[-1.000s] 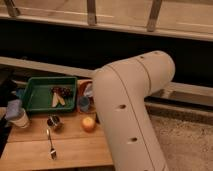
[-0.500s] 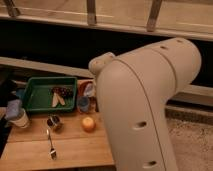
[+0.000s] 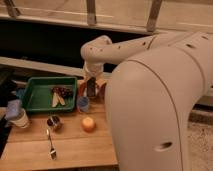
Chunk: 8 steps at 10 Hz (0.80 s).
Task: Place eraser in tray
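- The big white arm (image 3: 150, 110) is what changed. A moment ago it hid the spot just right of the tray (image 3: 37, 96). Now it has swung out and reaches down there, so we can see its tip.
- The wooden table (image 3: 75, 152) holds everything else.
- The green tray has a dark purple bunch (image 3: 61, 91) and a pale slice (image 3: 56, 100) in it. No eraser lies in it yet.
- A red bowl (image 3: 102, 90) stands just right of the tray, partly behind the arm's tip. We cannot see inside it.
- A white cup (image 3: 19, 120) stands by the tray's front left corner.
- A small blue cup (image 3: 83, 104) touches the tray's front right corner. A metal cup (image 3: 53, 121) sits in front of the tray.
- An orange (image 3: 88, 123) lies in front of the tray, to its right.
- The gripper (image 3: 91, 91) hangs just right of the tray, with its fingers squeezed together.
- The eraser (image 3: 91, 87) cannot be seen there. It has to go left over the rim.
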Motion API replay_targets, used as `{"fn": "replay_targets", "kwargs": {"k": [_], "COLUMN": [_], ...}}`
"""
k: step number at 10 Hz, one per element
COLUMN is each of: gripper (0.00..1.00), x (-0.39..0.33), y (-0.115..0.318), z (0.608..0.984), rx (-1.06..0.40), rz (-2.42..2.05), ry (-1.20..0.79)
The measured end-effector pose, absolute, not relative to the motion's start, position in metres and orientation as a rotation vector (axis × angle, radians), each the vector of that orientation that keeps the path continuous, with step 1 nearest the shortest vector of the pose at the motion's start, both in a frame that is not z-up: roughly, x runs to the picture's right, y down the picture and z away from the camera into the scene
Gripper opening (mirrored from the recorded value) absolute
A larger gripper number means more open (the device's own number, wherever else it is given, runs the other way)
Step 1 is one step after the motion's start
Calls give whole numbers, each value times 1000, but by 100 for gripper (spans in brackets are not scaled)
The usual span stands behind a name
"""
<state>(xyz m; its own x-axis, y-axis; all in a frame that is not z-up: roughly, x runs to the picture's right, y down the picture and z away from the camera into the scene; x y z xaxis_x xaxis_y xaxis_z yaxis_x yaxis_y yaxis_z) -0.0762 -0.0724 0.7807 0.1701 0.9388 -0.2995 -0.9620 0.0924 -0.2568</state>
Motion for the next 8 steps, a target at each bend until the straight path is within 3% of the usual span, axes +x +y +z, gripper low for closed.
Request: {"fn": "replay_targets", "kwargs": {"k": [3,8], "gripper": [0,0], "x": [-130,-128], "y": [-85,-84], "z": [774,774], "rx": [-501,-502], "rz": [1352,1348], "ry": [-53,-62]}}
